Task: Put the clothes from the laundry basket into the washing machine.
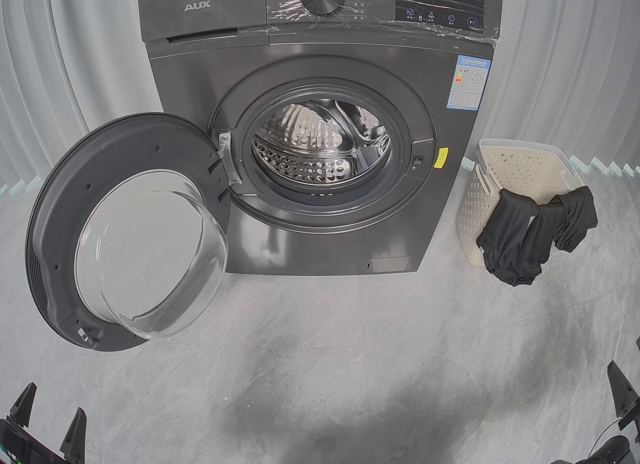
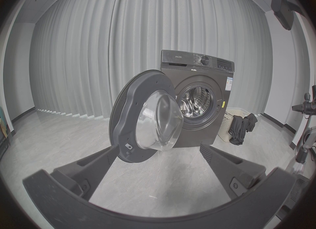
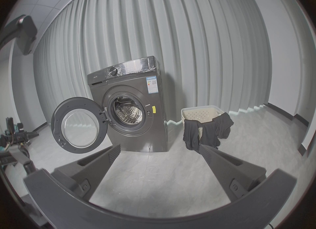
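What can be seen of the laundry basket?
The basket is cream, plastic-looking, with perforated walls and an open top. It stands upright on the floor just right of the washer. Dark clothes hang over its front rim, down the outside wall. The basket does not touch the washer.

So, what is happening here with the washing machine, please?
Nothing is being handled yet. The washing machine has its door swung wide open, and the drum looks empty. The dark clothes hang over the rim of the laundry basket, on the floor to the robot's right of the machine. The left gripper and the right gripper are both open, empty and well back.
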